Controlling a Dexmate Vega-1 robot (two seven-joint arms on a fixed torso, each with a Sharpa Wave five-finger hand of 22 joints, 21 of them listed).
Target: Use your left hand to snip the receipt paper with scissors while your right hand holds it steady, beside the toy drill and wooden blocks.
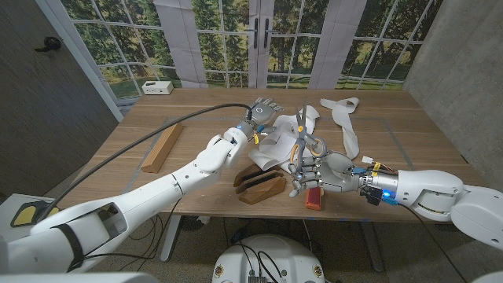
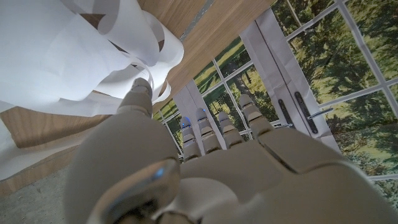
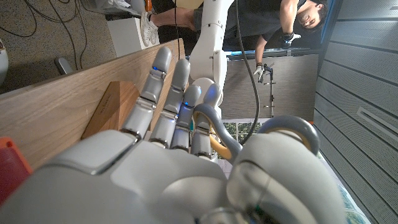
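Right hand [image 1: 318,174], lower right of centre, gripping grey-handled scissors [image 1: 302,140], blades pointing up-frame. Left hand [image 1: 266,112], upper centre, fingers spread, holding nothing, over crumpled receipt paper [image 1: 277,145] mid-counter [image 1: 196,114]. Wooden blocks [image 1: 261,185] just below paper.

Open tabletop [image 1: 377,106] lies along the far edge and at the left, broken only by one wooden block [image 1: 162,147] and a small white box. The middle is crowded: loose receipt paper [image 1: 287,137] spreads there, with a slotted wooden block [image 1: 261,185] and a red-orange object [image 1: 314,196] at the near edge, just beside the right hand [image 1: 318,173].
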